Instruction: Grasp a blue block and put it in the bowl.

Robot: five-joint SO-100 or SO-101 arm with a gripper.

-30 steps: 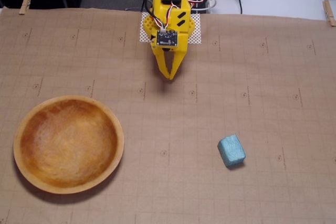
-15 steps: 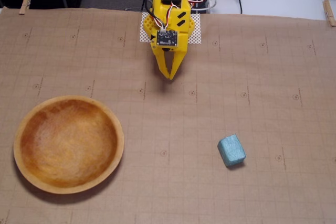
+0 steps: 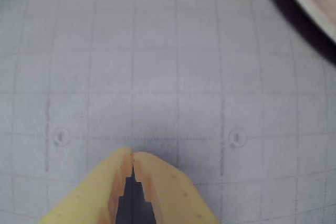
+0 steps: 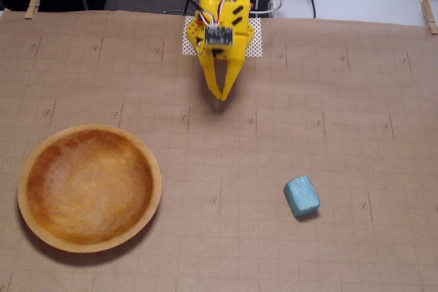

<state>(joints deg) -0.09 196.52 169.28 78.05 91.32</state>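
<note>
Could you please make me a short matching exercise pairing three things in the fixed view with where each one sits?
Things:
1. blue block
2. bowl
3. claw

Places in the fixed view:
A. lower left of the mat
B. top centre, tips together, pointing down
C. lower right of centre, alone on the mat

Pairs: 1-C, 2-A, 3-B

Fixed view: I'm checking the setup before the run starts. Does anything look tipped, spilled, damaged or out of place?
Nothing stands out. The blue block lies flat on the gridded paper, turned slightly off the grid lines. The wooden bowl sits upright and empty. The hand is shut, near the far edge, touching neither.
</note>
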